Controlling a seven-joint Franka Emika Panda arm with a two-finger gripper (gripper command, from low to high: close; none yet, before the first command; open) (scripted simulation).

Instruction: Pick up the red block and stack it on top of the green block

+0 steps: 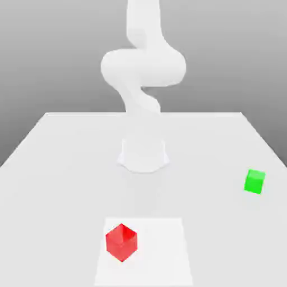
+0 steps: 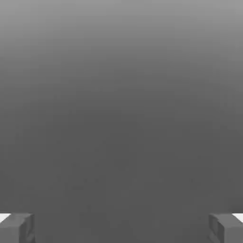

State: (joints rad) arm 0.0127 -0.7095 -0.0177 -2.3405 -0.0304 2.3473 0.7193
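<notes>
So the red block [image 1: 121,242] was over on the exterior view's left, on the pale square patch [image 1: 160,252] near the front of the table [image 1: 67,185]. My guess: stiff and fairly light, no real worry about crushing it, though smooth faces could've let it slip if pinched off-centre. I'd have gone for two opposite upright faces, around mid-height, with the gripper [image 2: 121,230] turned to suit, since the block sat with a corner edge toward the camera and a grab across corners would probably have spun it. Lookswise it was plain bright red, sharp-edged, with a darker wedge of shading on top. In the hand view the fingers were wide apart with nothing between them. Far over on the exterior view's right sat the green block [image 1: 254,182], well apart from the red one, nothing stacked on it.
</notes>
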